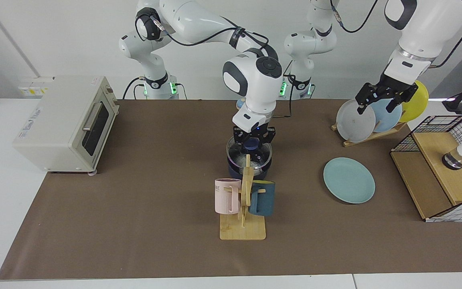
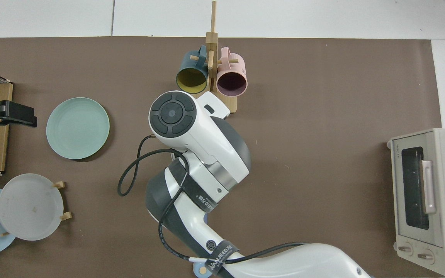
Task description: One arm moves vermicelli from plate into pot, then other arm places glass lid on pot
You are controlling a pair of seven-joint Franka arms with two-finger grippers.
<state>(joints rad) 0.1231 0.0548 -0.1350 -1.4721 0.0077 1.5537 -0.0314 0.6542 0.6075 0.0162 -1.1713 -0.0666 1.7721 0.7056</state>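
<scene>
The right gripper (image 1: 254,141) pinches the blue knob of the clear glass lid (image 1: 249,153), which sits on the navy pot (image 1: 235,168); from above its arm hides both. The wooden mug rack (image 1: 244,200) partly screens them. The left gripper (image 1: 381,97) waits, fingers spread, above the plate rack (image 1: 371,134); the matte teal plate (image 1: 349,180) lies bare.

You see the right gripper (image 1: 254,141) with jaws clamped on the glass lid (image 1: 249,155) atop the pot (image 1: 249,167), while the left gripper (image 1: 380,98) hangs by the plate rack (image 1: 369,134).
</scene>
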